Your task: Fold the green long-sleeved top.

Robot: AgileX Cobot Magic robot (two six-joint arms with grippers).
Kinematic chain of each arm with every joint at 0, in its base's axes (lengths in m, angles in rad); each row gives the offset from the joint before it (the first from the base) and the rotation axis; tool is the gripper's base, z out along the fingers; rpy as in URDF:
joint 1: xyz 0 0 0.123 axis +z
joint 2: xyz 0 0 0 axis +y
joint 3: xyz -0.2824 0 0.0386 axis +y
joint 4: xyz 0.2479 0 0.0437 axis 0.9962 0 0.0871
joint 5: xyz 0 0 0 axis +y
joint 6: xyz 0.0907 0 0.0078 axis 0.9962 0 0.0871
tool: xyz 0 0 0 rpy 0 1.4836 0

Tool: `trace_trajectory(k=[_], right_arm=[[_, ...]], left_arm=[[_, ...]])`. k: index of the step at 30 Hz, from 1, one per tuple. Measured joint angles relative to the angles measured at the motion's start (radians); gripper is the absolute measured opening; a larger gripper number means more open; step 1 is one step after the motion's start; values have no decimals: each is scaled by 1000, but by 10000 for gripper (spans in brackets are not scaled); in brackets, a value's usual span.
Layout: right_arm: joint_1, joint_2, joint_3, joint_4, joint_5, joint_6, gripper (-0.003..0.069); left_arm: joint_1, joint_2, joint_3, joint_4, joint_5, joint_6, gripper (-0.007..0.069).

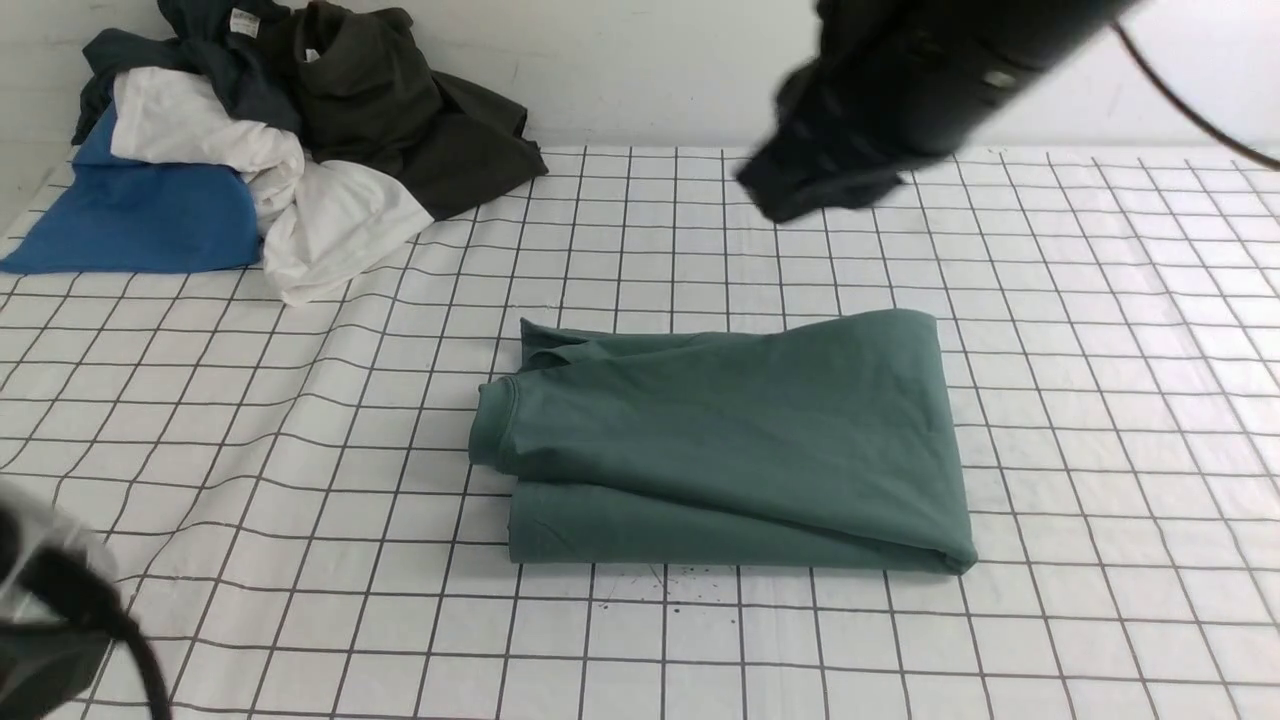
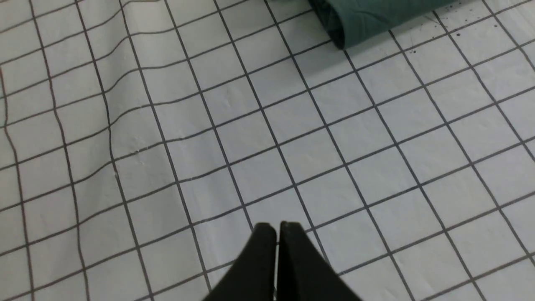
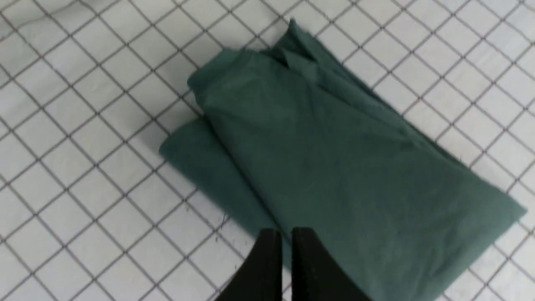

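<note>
The green long-sleeved top (image 1: 730,440) lay on the tabletop (image 1: 1100,350) as a compact bundle of several layers. Its long axis ran across the robot from side to side. The ribbed collar (image 1: 495,420) was at the end toward the robot's left, and a rounded fold closed the end toward its right.

The right end effector (image 3: 286,234) hung in the air above the bundle. Its fingers were all but pressed together, with only a slit between them, and they gripped nothing. From its fingertips the top lay straight below and spread forward. The collar end was the far end, and the near fold sat almost under the tips.

The left end effector (image 2: 276,230) was also drawn together and empty, and it was well above bare gridded cloth. From it the top was well apart, ahead and off toward the robot's right, and only one rolled corner reached into the wrist view.

The right arm was therefore clearly the nearer one. The fold looked close to done, though a lower layer stuck out past the upper one along the edge nearest the robot. Any squaring-up would probably fall to the right end effector, which would come straight down and work along the bundle's length. The left arm would first have to cross open tabletop.
</note>
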Motion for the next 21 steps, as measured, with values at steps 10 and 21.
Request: trace_trajectory(k=[10,21], right_arm=[[-2,-708,715,33,-507,50,-14],[-3,-1260,1014,-71,-687,260,-15]], left_arm=[[0,-360,169,-2,-205,-2,-7],[0,-416,170,-2,-216,-2,-7]])
